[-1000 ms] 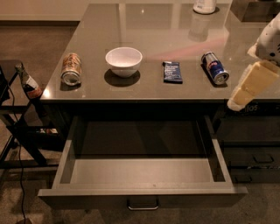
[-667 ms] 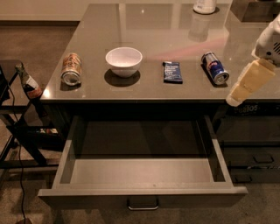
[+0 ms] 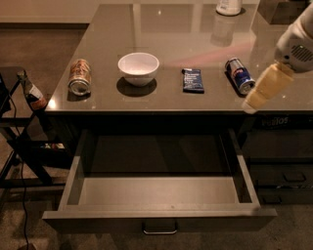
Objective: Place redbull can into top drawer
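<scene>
The redbull can (image 3: 239,75) lies on its side on the counter top, right of centre, blue and silver with one silver end facing me. My gripper (image 3: 259,95) hangs at the right edge of the view, its cream-coloured tip just right of the can and slightly nearer the counter's front edge, not touching it. The top drawer (image 3: 161,212) is pulled open below the counter; its grey inside holds nothing and its small metal handle (image 3: 160,228) shows at centre front.
On the grey counter (image 3: 195,29) also stand a white bowl (image 3: 139,67), an orange-brown and white can (image 3: 79,76) lying at left, a flat dark-blue packet (image 3: 193,79) and a white container (image 3: 229,7) at the back. Dark drawers (image 3: 283,178) at right; a folding stand (image 3: 24,127) at left.
My gripper has moved a little left and down, closer to the redbull can. The can, drawer and other things have not moved.
</scene>
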Controlling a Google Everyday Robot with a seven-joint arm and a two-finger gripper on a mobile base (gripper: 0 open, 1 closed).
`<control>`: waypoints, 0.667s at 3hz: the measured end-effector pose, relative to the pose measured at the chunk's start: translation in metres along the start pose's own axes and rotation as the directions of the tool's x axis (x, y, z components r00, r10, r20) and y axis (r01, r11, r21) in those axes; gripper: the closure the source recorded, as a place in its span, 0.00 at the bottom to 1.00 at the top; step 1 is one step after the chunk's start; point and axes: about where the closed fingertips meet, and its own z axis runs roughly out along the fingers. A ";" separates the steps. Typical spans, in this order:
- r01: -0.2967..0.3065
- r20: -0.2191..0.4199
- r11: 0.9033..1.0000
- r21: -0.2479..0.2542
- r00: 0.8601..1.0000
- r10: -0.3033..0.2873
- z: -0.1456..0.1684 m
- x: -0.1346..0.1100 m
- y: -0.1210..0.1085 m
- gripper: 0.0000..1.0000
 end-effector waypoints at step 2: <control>-0.092 -0.015 0.996 0.020 0.996 0.092 0.027 -0.033 -0.038 0.00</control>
